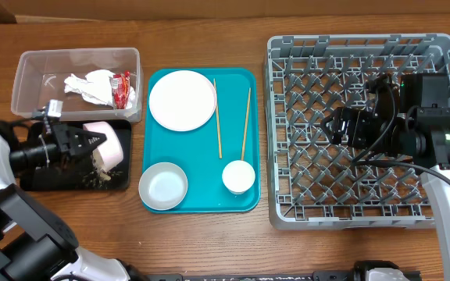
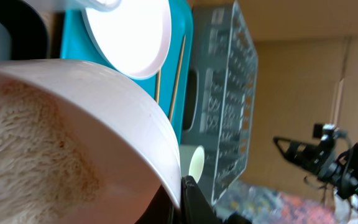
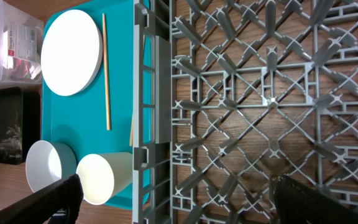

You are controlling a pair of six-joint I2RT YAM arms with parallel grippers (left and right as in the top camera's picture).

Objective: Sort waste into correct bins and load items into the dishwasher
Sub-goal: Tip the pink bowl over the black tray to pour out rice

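My left gripper (image 1: 92,143) (image 2: 182,186) is shut on the rim of a pale pinkish-white bowl (image 1: 112,144) (image 2: 104,112), tipped on its side over the shallow black tray (image 1: 53,181). Rice-like scraps cling inside the bowl (image 2: 30,143) and lie on the tray (image 1: 104,176). The clear tub (image 1: 30,78) holds a crumpled napkin (image 1: 88,84) and a red-and-white wrapper (image 1: 120,87). My right gripper (image 1: 338,125) (image 3: 179,205) is open and empty above the grey dish rack (image 1: 350,195) (image 3: 260,93).
A teal serving tray (image 1: 201,199) between the bins and the rack holds a round plate (image 1: 182,100) (image 3: 70,53), two chopsticks (image 1: 217,117) (image 1: 246,121), a pale bowl (image 1: 163,186) (image 3: 45,174) and a small white cup (image 1: 238,176) (image 3: 101,177).
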